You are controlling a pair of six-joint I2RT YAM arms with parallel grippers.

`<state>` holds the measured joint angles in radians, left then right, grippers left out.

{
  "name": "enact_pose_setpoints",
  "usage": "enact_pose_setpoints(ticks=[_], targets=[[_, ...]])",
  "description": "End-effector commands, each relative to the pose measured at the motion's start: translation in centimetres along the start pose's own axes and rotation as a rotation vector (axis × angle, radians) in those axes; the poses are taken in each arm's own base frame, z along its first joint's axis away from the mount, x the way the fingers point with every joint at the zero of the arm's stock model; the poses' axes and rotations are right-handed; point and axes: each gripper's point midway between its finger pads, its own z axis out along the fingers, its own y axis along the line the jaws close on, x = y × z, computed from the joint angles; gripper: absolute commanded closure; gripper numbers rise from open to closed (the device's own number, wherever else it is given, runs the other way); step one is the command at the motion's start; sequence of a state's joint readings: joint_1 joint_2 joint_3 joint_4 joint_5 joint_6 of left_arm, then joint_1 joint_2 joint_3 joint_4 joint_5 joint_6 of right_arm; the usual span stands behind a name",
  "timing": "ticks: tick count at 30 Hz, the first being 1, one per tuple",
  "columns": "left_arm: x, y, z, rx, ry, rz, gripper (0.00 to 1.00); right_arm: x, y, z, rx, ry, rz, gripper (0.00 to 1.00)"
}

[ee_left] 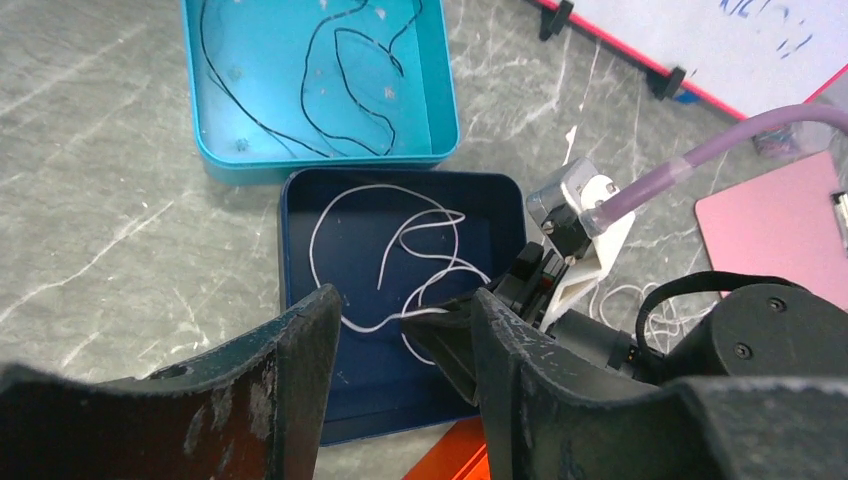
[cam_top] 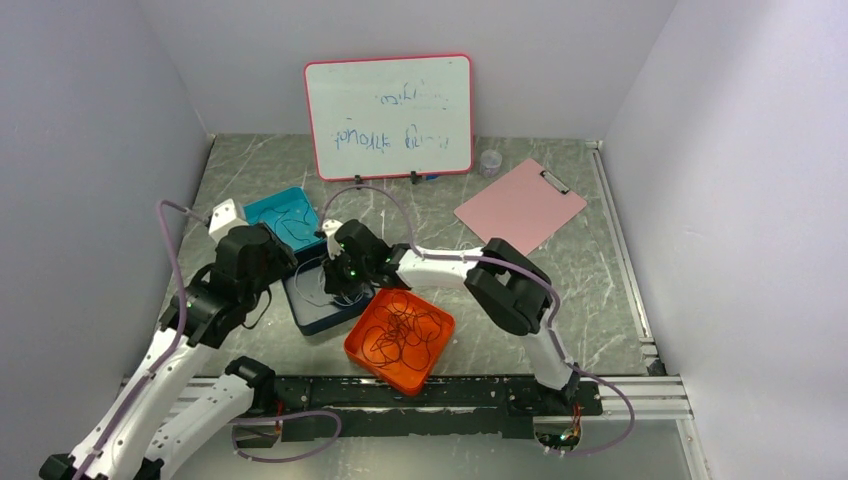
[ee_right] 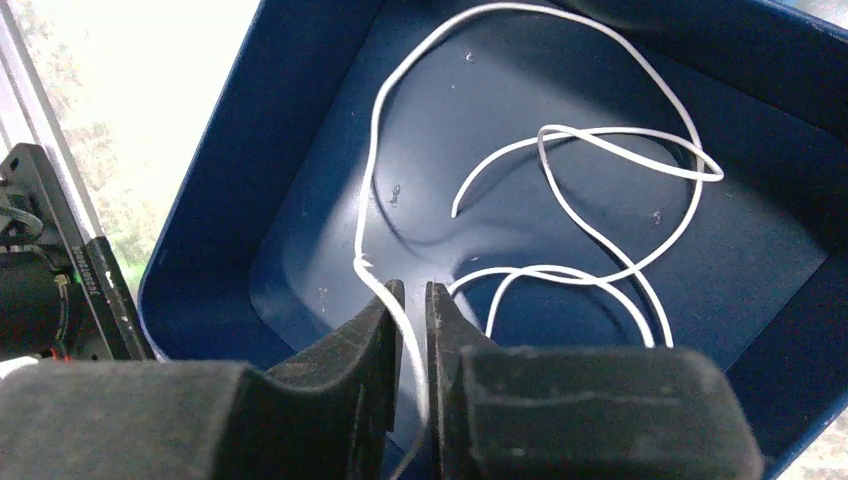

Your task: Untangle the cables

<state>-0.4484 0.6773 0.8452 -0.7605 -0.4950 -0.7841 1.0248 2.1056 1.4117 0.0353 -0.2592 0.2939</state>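
1. From above, the right gripper (cam_top: pixel 345 272) hangs over the dark blue tray (cam_top: pixel 312 320) left of centre. The left gripper (cam_top: pixel 262 258) sits just to its left. A black tangle (cam_top: pixel 400 335) fills the orange tray (cam_top: pixel 358 348) lower down.
2. Left wrist view: the left fingers stand apart and empty. The white cable (ee_left: pixel 345 215) loops mid-frame in the blue tray and runs toward the right gripper at centre right, which is the nearer one.
3. Right wrist view: the jaws are a slit apart and the cable threads down between them. I cannot tell if it's pinched. Its loops spread toward the upper right.
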Motion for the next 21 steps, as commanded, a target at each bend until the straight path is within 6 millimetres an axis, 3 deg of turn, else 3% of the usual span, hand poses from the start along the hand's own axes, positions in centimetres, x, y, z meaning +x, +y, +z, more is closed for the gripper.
enact_pose_setpoints(ticks=[1,7,10,16,21], targets=[[0.7,-0.9,0.5,0.041,0.028,0.008,0.44,-2.3,0.5,-1.2,0.033,-0.08,-0.066,0.77],[0.9,-0.8,0.7,0.036,0.033,0.019,0.41,-6.6,1.5,-5.0,0.073,-0.205,-0.097,0.61],[1.1,-0.6,0.8,0.024,0.045,0.026,0.41,-7.8,1.4,-6.8,0.11,-0.244,-0.101,0.57],[1.8,-1.3,1.2,0.061,0.066,0.043,0.4,-8.4,0.2,-9.8,0.185,-0.273,-0.089,0.53],[3.0,-2.5,2.0,0.112,0.117,0.078,0.41,-7.9,-3.5,-12.8,0.338,-0.28,-0.033,0.53]])
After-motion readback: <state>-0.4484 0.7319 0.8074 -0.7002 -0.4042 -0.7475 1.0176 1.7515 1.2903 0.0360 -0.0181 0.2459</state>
